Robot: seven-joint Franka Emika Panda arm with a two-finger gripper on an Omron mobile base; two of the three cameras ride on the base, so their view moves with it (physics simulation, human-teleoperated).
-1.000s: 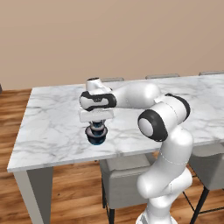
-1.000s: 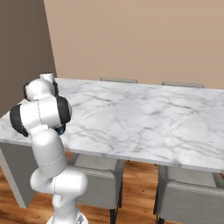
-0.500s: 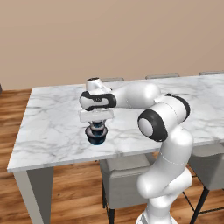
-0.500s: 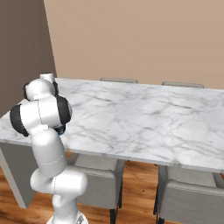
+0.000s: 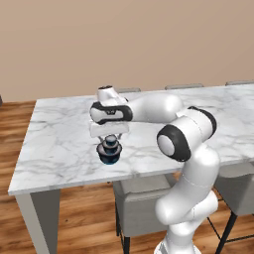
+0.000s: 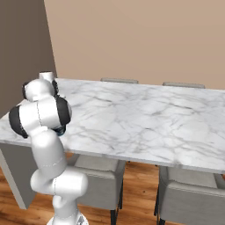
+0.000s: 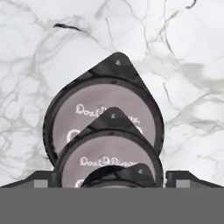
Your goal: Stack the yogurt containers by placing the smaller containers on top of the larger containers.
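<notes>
Three yogurt containers stand stacked on the marble table (image 5: 54,144) near its front edge. In the hand view the larger container (image 7: 105,94) is at the bottom, the medium cup (image 7: 109,151) sits on it, and the tiny cup (image 7: 118,177) is on top. All have dark rims and pale pinkish-grey lids. In the left base view the stack (image 5: 109,152) shows its blue base. My gripper (image 7: 111,180) (image 5: 110,139) hangs straight over the stack, open. Its fingertips (image 7: 43,180) stand wide on either side of the tiny cup, with a gap to it.
The stack stands close to the table's front edge (image 5: 74,178). Grey chairs (image 5: 144,198) (image 6: 193,193) are tucked under that edge. In the right base view my own arm (image 6: 41,116) covers the stack. A beige wall runs behind the table.
The jaws have spread from shut to wide open around the tiny cup, which stays on the stack. The arm has risen slightly, and the cups have not moved.
</notes>
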